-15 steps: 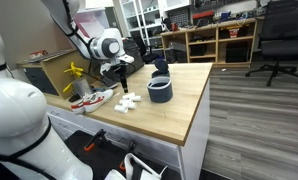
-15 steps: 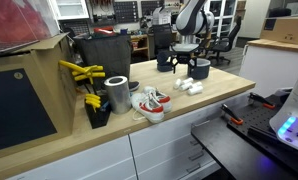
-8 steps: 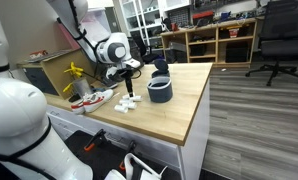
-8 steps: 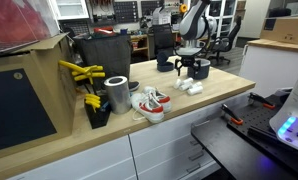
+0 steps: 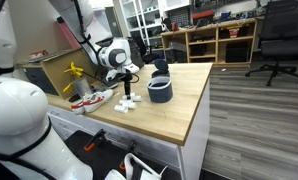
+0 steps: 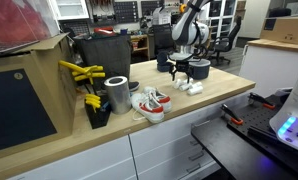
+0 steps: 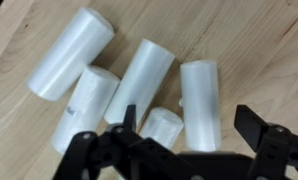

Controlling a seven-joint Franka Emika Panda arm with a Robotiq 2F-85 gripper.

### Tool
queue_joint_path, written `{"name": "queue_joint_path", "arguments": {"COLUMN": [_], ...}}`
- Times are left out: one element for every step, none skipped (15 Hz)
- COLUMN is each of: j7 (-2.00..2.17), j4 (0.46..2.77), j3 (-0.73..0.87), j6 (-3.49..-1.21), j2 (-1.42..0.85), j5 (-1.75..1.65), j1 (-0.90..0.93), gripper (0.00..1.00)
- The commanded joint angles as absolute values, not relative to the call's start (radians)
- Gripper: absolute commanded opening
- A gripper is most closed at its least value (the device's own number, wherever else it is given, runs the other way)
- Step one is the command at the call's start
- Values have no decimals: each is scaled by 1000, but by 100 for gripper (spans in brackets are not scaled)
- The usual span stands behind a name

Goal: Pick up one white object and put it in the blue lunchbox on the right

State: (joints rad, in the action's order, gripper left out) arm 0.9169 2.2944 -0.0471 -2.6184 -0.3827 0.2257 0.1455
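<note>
- End effector (image 7: 187,118) hangs low over the pile with its jaws spread wide and nothing held. In the wrist view its two dark fingers come up from the bottom edge.
- Between those fingers, at lower centre of the wrist view, lie a long cylinder (image 7: 200,85) and, just beside it on the left, a short stub (image 7: 161,128). Both sit inside the jaw gap.
- The other white cylinders (image 7: 144,75) fan out toward the upper left of that frame on the wooden surface (image 7: 269,50), close together and some touching.
- They look like smooth, light, rigid plastic rolls, so they are likely to roll or slip if nudged from one side. A hold across the middle of the long cylinder, pads square on its curved flanks, seems safest. The stub so close by could get pinched along with it.
- In both exterior views the pile (image 5: 129,101) (image 6: 189,87) sits under the end effector (image 5: 126,90) (image 6: 181,73), near the middle of the frame.
- Beyond the pile stands the blue lunchbox (image 5: 160,91) (image 6: 199,68), near but not touching it, open at the top and ready to take a drop.
</note>
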Motion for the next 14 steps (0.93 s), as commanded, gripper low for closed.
{"name": "queue_joint_path", "arguments": {"j7": [954, 960, 961, 958, 958, 960, 961, 960, 960, 960, 957, 954, 952, 950], "j4": [2223, 2209, 2197, 2187, 2178, 2171, 2165, 2159, 2155, 2149, 2148, 2146, 2147, 2146], "j3": [-43, -41, -41, -41, -38, -34, -30, -30, -29, -29, -31, -32, -33, -34], "j6": [-2616, -2614, -2612, -2612, -2613, -2613, -2615, -2613, -2613, -2612, -2613, -2614, -2614, -2614], "j2": [-439, -453, -465, -477, -489, -501, -511, -520, -527, -526, -523, -521, -517, -514], "j5": [250, 250, 250, 250, 247, 241, 236, 237, 237, 237, 238, 240, 241, 243], "j1": [172, 176, 177, 179, 182, 187, 191, 193, 197, 200, 201, 201, 200, 199], "gripper": [100, 100, 100, 100, 100, 100, 75, 74, 68, 59, 52, 43, 37, 30]}}
